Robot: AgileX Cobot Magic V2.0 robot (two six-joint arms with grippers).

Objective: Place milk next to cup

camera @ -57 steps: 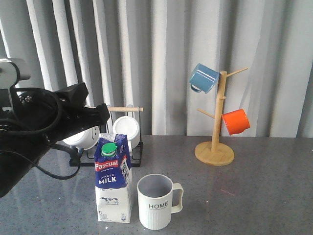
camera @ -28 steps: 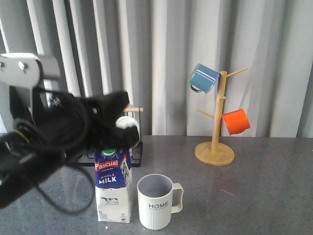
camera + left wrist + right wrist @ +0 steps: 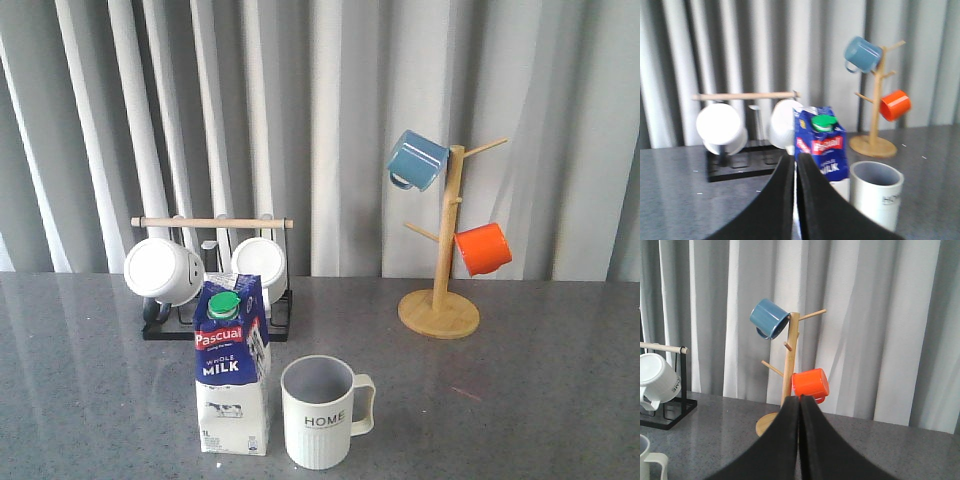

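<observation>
The milk [image 3: 232,366] stands upright on the grey table [image 3: 520,400], just beside the cup [image 3: 320,410], on the side away from the cup's handle. A narrow gap shows between carton and cup in the front view; they do not touch. The carton's green cap and red band face the camera. The cup stands upright, mouth up, "HOME" lettering forward.

Behind the milk, further back on the table, sits a black rack [image 3: 215,300] with a wooden rail, carrying two white mugs [image 3: 160,272] on their sides. Well apart from the cup, on its handle side and further back, stands a wooden mug tree [image 3: 442,260] with a blue mug [image 3: 416,160] high up and an orange mug [image 3: 482,248] lower down.

Neither arm appears in the front view. The left gripper [image 3: 795,200] is clenched with fingers pressed together, grasping nothing, and is raised clear of the milk. The right gripper [image 3: 799,440] is likewise clenched and empty, facing the mug tree.
</observation>
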